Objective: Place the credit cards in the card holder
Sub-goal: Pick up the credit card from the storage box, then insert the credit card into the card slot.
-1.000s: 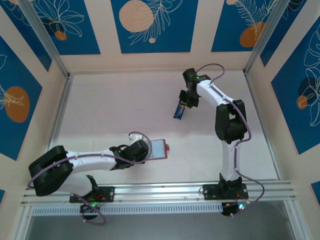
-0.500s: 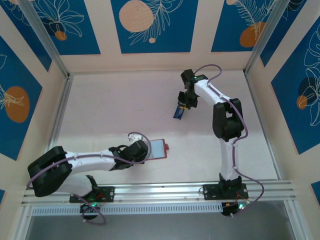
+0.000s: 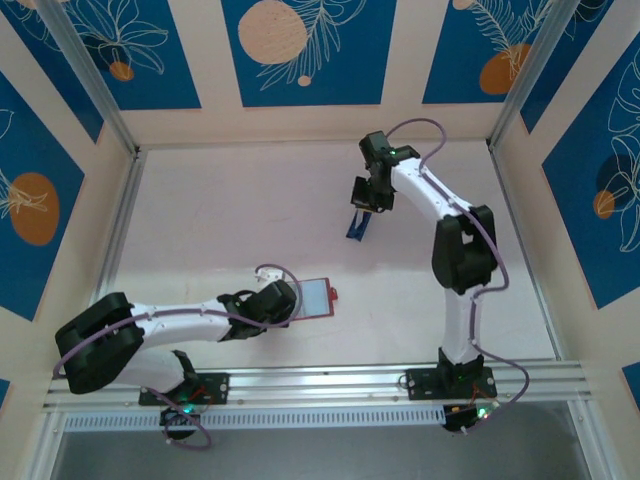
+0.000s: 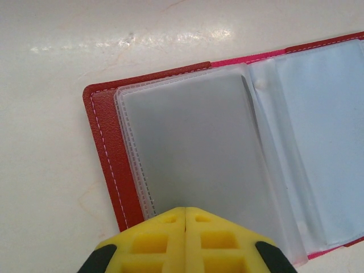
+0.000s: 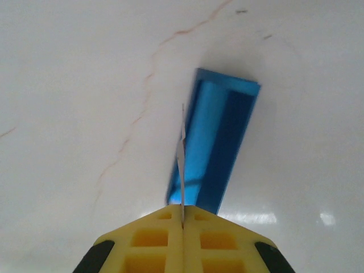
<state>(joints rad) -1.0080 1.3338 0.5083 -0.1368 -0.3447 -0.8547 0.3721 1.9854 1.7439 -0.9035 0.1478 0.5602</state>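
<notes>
Both pairs of jaws are pressed together. The right gripper [image 5: 182, 224] has its jaws closed on a thin pale edge running straight out from their seam. As far as I can judge, that edge belongs to a card seen edge-on; the blue open box slants away ahead of the tips and a little to their right, on the table [image 5: 68, 85] below. A card like this should be light, stiff and slick, with little to grip but its thin ends. A pinch across one short end looks the right hold, though it may pivot if the squeeze sits off-centre.

The left gripper [image 4: 185, 213] shows jaws meeting with no gap, tips at the near edge of a clear pocket [image 4: 193, 148]. The holder [image 4: 105, 153] lies open and flat just ahead of them, its red border left of the tips. The pocket is soft film and may cling shut.

Hard to make out:
- whether the left jaws pinch the pocket or merely press on it

The holder's right side is cut off.
</notes>
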